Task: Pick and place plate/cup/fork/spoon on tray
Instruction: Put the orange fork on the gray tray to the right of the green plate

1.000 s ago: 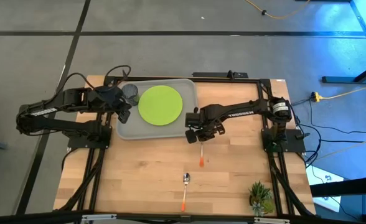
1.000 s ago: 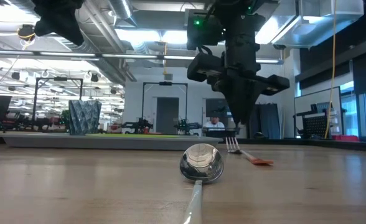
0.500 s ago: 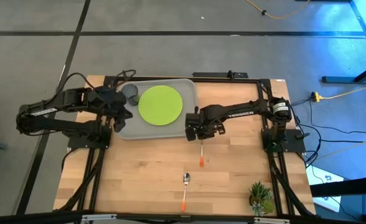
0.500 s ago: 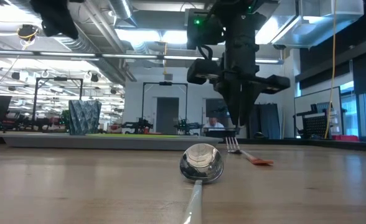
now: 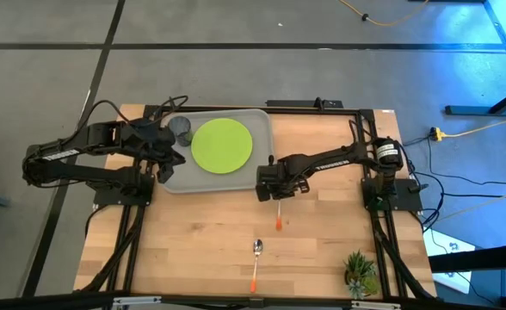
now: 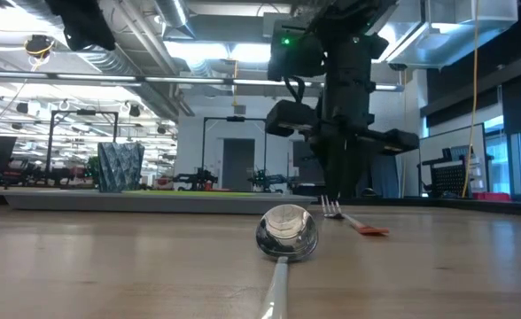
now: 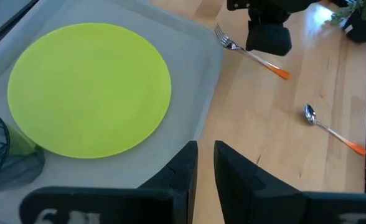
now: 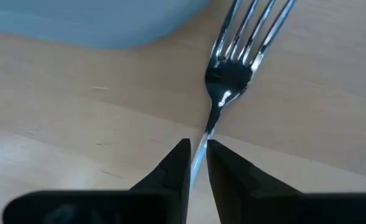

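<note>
Fork (image 8: 233, 68) lies flat on the wooden table (image 5: 201, 250), tines toward the tray (image 5: 262, 116) and just off its near right corner, orange handle pointing away from it. Right pincer (image 8: 197, 163) sits low over the fork's thin metal neck, fingers nearly together with the neck running in the narrow gap between them; looks clamped on the fork or very close to it, and the fork is on the table, not lifted. In the high view the right pincer (image 5: 275, 182) is beside the tray's right near corner. Spoon (image 5: 256, 262) lies further toward the front edge of the table, well apart from the fork, bowl toward the tray. Plate (image 5: 222, 145) lies flat inside the tray, mid-right part. Cup (image 5: 181, 127) stands inside the tray at its far left corner, just beside the plate. Left pincer (image 7: 206, 163) hovers at the tray's left edge near the cup, fingers close together with a slim gap, holding nothing. Small plant (image 5: 359, 272) at the table's front right corner.
</note>
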Controlling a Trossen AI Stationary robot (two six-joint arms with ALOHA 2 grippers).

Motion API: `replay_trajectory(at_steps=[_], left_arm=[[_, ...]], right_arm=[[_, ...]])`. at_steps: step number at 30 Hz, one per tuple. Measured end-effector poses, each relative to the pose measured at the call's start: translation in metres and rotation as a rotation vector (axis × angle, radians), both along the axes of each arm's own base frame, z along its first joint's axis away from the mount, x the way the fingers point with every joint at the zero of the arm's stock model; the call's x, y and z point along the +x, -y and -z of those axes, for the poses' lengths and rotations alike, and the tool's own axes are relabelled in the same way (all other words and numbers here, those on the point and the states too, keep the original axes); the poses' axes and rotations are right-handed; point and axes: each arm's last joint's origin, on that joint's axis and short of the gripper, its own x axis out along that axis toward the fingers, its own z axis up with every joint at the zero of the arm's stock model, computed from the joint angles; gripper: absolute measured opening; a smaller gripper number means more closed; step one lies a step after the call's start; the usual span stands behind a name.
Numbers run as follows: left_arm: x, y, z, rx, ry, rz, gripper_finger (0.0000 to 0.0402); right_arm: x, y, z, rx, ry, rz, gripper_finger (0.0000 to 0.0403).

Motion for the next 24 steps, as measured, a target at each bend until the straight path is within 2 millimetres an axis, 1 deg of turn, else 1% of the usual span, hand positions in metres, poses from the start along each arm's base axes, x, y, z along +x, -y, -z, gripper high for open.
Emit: replay_trajectory(at_steps=[15,24], left_arm=[[0.0,0.0,0.0,-0.001,0.0,-0.001,0.0046],[0.0002,0.0,-0.0004,0.0,0.005,-0.001,0.0046]], right_arm=[[0.0,0.0009,0.0,-0.034,0.0,0.005,0.006],[0.001,0.0004,0.0063,-0.018,-0.02,0.007,0.006]])
